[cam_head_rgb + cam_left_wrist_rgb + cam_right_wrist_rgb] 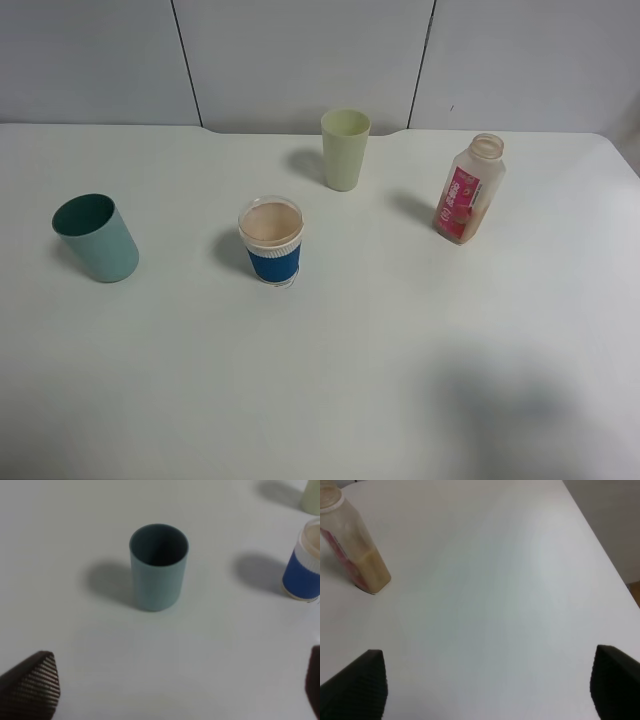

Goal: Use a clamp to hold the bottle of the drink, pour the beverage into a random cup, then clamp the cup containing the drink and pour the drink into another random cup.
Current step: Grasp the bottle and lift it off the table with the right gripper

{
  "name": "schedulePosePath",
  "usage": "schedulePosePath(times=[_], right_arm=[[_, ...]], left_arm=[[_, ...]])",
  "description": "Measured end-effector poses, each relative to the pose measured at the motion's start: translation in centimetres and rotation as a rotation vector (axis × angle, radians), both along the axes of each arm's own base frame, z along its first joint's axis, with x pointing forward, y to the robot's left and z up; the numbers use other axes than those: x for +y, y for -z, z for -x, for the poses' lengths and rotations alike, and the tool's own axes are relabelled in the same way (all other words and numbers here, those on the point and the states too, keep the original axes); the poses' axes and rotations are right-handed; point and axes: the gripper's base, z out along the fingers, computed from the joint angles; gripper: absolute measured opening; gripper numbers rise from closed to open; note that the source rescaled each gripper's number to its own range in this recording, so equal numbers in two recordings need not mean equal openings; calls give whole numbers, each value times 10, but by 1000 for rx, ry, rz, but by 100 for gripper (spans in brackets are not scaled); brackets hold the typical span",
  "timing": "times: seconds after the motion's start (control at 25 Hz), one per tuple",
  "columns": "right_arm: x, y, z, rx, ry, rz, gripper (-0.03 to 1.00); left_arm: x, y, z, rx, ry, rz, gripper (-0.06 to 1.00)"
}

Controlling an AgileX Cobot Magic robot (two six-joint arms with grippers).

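We see only the fingertips of each gripper.
Left gripper (175, 685) and right gripper (487, 682) both gape empty; the bottle (355, 550) and blue-sleeved cup (302, 570) are cropped at wrist-view edges.

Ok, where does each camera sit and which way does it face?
Exterior high: mounted high, off the arms, looking down on the table with teal cup, blue-sleeved cup, pale green cup and bottle; no arm shows.
Left wrist: on the left arm, facing down at the teal cup; open left gripper tips show.
Right wrist: on the right arm, facing down at table and bottle; open right gripper tips show.
Shared: exterior and left wrist both see the teal and blue-sleeved cups; exterior and right wrist, the bottle.
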Motion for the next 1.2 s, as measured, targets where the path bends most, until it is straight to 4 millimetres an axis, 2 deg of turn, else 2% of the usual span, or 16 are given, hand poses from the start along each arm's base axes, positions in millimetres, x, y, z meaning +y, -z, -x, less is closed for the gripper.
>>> schedulePosePath(times=[1.2], right_arm=[[0,-1,0,-8,-7,10,68]], left_arm=[[0,0,0,0,0,0,100]])
